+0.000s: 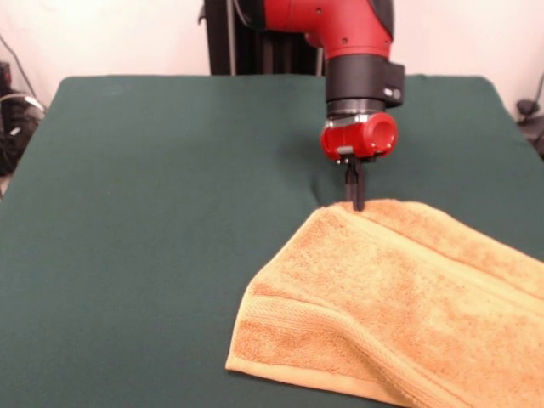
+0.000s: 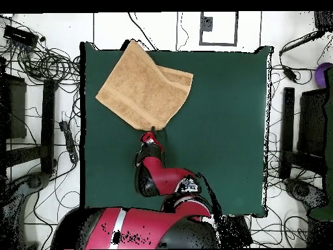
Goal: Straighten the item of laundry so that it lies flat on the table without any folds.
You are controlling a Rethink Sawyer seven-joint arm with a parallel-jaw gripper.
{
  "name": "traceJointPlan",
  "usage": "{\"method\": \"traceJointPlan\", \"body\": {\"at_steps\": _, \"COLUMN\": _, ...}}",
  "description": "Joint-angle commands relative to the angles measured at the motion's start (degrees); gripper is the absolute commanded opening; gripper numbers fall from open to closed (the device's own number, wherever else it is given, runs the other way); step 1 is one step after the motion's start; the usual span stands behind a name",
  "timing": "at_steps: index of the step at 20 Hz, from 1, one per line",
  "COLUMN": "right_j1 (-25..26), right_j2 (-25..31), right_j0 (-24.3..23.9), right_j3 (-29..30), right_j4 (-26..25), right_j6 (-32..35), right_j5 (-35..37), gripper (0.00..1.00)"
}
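The golden-orange towel (image 1: 399, 306) lies at the near right of the green table (image 1: 170, 212), turned like a diamond, with a fold ridge running across it from its far corner. A woven band runs near its near-left hem. No white tag shows. My gripper (image 1: 356, 202) points down at a slant at the towel's far corner, fingers together, tips at the cloth's edge. In the overhead view the towel (image 2: 140, 84) sits at the table's (image 2: 221, 117) upper left, one layer overlapping on its right side, and the gripper (image 2: 152, 132) is at its lowest corner.
The towel's outer corner reaches the table's edge in the overhead view. The table cloth puckers slightly beside the gripper. Cables and stands (image 2: 45, 65) surround the table on the floor. The red arm (image 2: 159, 172) reaches in over the table's middle.
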Motion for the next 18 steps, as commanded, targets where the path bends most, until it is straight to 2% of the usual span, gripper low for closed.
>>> {"method": "traceJointPlan", "body": {"at_steps": 1, "right_j1": 13.4, "right_j2": -1.3, "right_j0": -5.5, "right_j3": -1.5, "right_j4": 4.5, "right_j6": 0.4, "right_j5": 15.4, "gripper": 0.0}}
{"method": "traceJointPlan", "body": {"at_steps": 8, "right_j1": 13.7, "right_j2": -0.7, "right_j0": -5.8, "right_j3": -2.3, "right_j4": 4.5, "right_j6": 0.7, "right_j5": 14.6, "gripper": 0.0}}
{"method": "traceJointPlan", "body": {"at_steps": 18, "right_j1": 13.5, "right_j2": 1.6, "right_j0": -8.3, "right_j3": -3.9, "right_j4": 1.3, "right_j6": 0.4, "right_j5": 16.2, "gripper": 0.0}}
